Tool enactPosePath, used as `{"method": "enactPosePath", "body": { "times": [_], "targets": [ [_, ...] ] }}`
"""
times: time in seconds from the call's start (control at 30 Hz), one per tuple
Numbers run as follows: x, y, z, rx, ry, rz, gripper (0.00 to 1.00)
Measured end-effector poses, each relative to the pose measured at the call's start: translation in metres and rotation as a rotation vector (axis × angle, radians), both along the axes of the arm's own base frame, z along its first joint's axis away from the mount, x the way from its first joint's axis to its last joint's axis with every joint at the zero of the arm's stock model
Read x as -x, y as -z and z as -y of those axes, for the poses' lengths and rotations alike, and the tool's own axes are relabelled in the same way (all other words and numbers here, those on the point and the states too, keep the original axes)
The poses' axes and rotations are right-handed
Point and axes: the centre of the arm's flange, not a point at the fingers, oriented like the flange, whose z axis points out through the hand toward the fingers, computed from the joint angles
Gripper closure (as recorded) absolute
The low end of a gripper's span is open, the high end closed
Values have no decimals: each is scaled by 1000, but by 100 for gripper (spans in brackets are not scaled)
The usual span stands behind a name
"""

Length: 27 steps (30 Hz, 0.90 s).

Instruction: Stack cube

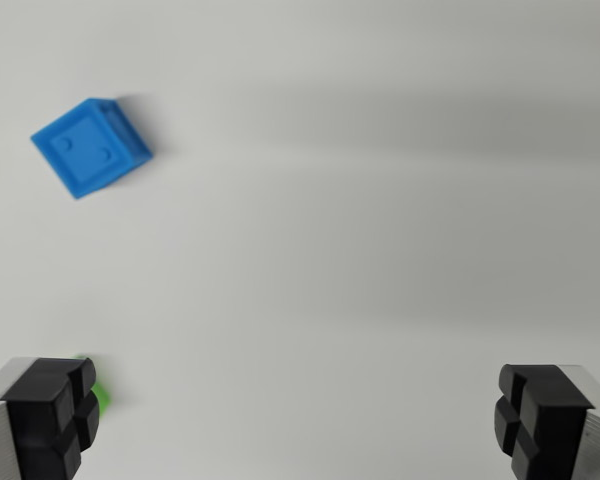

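Note:
A blue cube (90, 146) lies on the white surface at the wrist view's upper left, turned diagonally, with small round marks on its top face. A sliver of something green (104, 396) peeks out beside the left fingertip (48, 415) at the bottom left; most of it is hidden. My gripper (295, 420) is open, its black pads wide apart at the bottom corners, with nothing between them. The right fingertip (540, 415) stands at the bottom right. The blue cube sits well above and left of the gap.
The white tabletop (360, 250) fills the view, crossed by soft grey shadow bands near the top.

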Motion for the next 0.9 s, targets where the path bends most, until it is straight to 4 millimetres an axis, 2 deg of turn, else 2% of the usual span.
{"method": "enactPosePath", "body": {
  "times": [0.9],
  "targets": [
    [5, 7, -5, -1, -12, -6, 0]
  ]
}}
